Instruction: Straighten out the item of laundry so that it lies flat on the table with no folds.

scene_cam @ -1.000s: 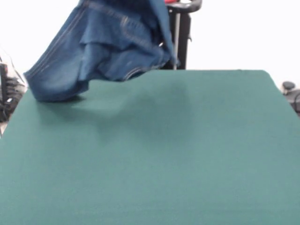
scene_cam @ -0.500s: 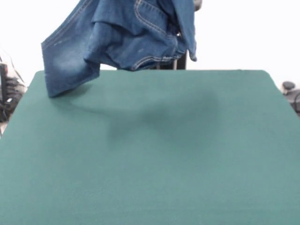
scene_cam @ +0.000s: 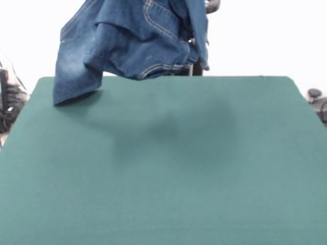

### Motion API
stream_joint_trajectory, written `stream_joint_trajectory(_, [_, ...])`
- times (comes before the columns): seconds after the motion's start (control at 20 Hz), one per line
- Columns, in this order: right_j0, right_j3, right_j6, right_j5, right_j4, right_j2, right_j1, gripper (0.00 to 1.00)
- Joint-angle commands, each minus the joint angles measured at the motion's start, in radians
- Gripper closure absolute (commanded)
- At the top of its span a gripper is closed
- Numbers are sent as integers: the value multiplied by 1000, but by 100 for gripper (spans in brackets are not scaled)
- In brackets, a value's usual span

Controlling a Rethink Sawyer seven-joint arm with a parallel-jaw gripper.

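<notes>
At the far left, cluttered dark equipment (scene_cam: 11,99) sits off the edge of the green surface (scene_cam: 168,168), and no container of any kind shows there or anywhere else in the scene. Just inside that edge, the jeans (scene_cam: 127,46) hang from above, with one faded leg trailing down so that its hem appears to brush the far left corner of the surface, though the angle makes contact hard to confirm. Compared with a second ago, the garment has barely moved: the leg still hangs down at the far left corner, and the bunched seat with its tan-stitched pocket sits up near the top edge. That suggests the cloth is being held up for a fresh lay-down, so flattening has not begun. The hand is holding the cloth. The right half of the surface carries only a soft shadow.
</notes>
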Motion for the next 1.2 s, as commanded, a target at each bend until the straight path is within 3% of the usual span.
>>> stream_joint_trajectory(0.05, [70,76,166,14,73,47,-6,100])
stream_joint_trajectory(0.6, [171,259,93,-16,87,60,-42,100])
stream_joint_trajectory(0.95, [198,299,69,-42,47,46,-76,100])
stream_joint_trajectory(1.2, [190,272,82,-34,43,54,-85,100])
